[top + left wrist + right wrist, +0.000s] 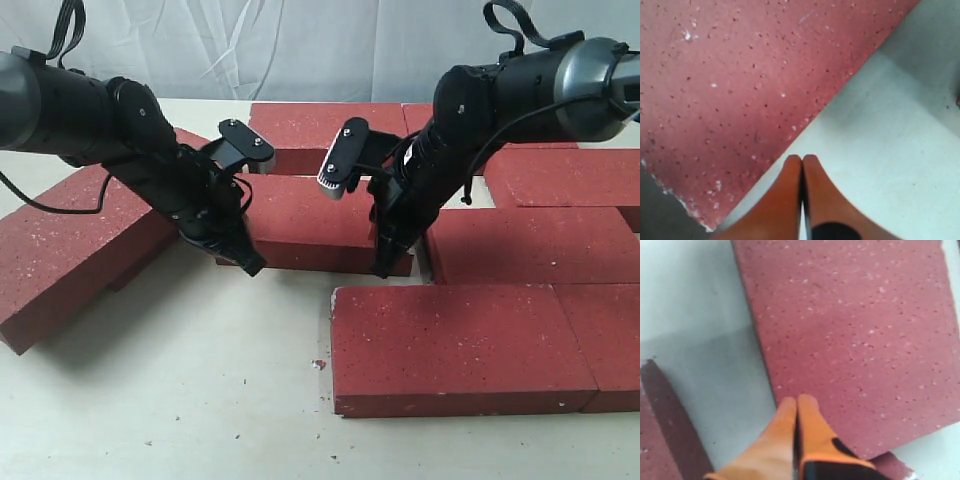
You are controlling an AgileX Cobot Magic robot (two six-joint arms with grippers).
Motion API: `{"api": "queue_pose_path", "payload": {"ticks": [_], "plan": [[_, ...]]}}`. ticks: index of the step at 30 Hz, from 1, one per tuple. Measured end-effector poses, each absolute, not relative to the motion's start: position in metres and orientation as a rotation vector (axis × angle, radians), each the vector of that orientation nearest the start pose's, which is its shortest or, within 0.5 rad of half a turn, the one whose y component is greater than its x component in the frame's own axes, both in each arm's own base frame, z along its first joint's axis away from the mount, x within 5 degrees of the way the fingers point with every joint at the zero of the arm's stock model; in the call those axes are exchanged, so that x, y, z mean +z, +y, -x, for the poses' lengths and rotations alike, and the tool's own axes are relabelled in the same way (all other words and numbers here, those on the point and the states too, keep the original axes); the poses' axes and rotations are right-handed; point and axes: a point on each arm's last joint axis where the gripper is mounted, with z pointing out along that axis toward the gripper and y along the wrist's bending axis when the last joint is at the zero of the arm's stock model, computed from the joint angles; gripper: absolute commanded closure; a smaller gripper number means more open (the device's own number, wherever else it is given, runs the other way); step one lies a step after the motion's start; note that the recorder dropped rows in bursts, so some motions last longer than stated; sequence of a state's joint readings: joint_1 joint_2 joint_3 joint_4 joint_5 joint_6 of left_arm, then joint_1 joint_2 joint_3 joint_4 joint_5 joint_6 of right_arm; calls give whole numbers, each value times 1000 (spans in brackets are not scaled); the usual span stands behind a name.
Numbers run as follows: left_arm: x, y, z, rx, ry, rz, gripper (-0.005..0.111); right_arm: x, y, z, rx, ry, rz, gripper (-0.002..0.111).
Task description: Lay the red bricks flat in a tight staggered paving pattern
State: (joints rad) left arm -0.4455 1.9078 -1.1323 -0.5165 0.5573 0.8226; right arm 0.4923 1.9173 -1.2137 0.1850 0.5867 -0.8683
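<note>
Several red bricks lie flat on the pale table (200,400). The middle brick (310,225) sits between my two grippers. The left gripper (250,265) is shut and empty, its tip down at that brick's front left corner. In the left wrist view, the shut fingertips (792,165) hover over the table beside a brick's edge (730,90). My right gripper (385,268) is shut and empty too, pointing down at the middle brick's right front end. Its fingertips (807,405) lie over a brick's edge (855,330) in the right wrist view.
A large brick (70,240) lies skewed at the far left. Bricks stand at the back (320,130) and in rows on the right (540,245), (570,175). Two more (450,345), (610,340) line the front right. Another brick's corner (655,430) shows near the right gripper.
</note>
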Motion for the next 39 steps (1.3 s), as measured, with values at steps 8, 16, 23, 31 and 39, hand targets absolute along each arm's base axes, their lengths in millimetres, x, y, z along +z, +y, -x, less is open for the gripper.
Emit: {"api": "queue_pose_path", "payload": {"ticks": [8,16,23,31,39], "plan": [[154,-181,-328,-360,2459,-1129,107,192,187,-316,207,2331,1542,109],[159,-181,-315,-442,2526,-1207,107,163,188,-312,256,2347,1758,109],[154,-182,-321,-407,2506,-1177,107,150,188,-324,146,2279,1750,109],[151,-182,-330,-349,2448,-1109,107,141,188,-338,19,2233,1685,109],[153,-182,-338,-302,2395,-1050,107,135,188,-341,-2,2236,1666,109]]}}
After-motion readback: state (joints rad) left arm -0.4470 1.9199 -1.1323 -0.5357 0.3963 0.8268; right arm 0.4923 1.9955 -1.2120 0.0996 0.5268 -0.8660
